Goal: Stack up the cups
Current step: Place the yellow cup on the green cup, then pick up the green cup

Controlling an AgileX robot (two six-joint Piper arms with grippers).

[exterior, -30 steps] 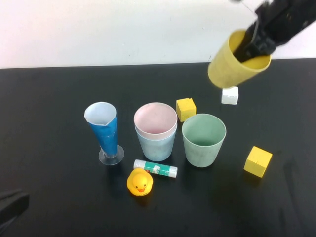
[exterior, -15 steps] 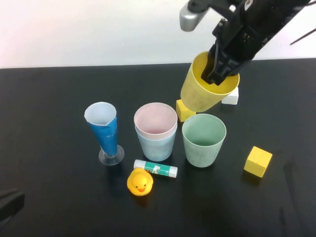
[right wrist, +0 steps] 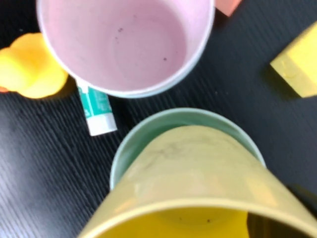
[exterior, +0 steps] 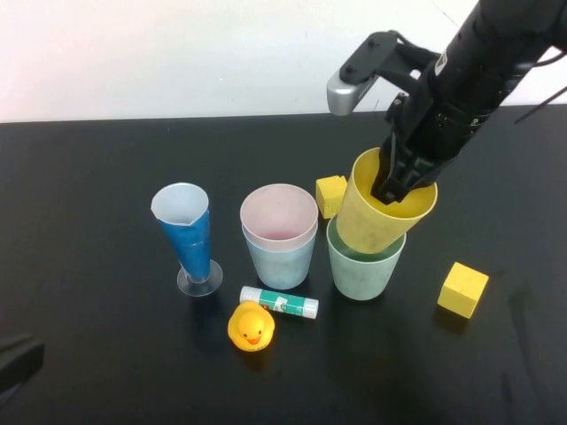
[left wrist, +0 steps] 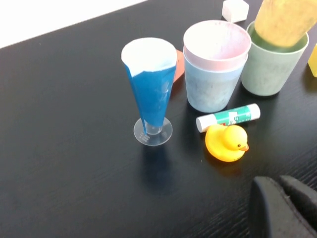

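Observation:
My right gripper [exterior: 390, 188] is shut on the rim of the yellow cup [exterior: 379, 217], one finger inside it, and holds it tilted with its base dipping into the mint green cup [exterior: 361, 266]. In the right wrist view the yellow cup [right wrist: 198, 183] covers most of the green cup's mouth [right wrist: 148, 136]. The pink cup [exterior: 279, 215] sits nested in the light blue cup [exterior: 279, 261] to the left of the green one. My left gripper [left wrist: 287, 208] is shut and empty, parked well above the table at the near left [exterior: 18, 363].
A tall blue cone glass [exterior: 186, 235] stands left of the cups. A glue stick [exterior: 279, 303] and a rubber duck [exterior: 252, 326] lie in front of them. Yellow blocks lie behind [exterior: 331, 193] and at the right [exterior: 462, 289].
My right gripper has carried the yellow cup down and to the left, from high at the back right to the mouth of the green cup. The left arm has not moved.

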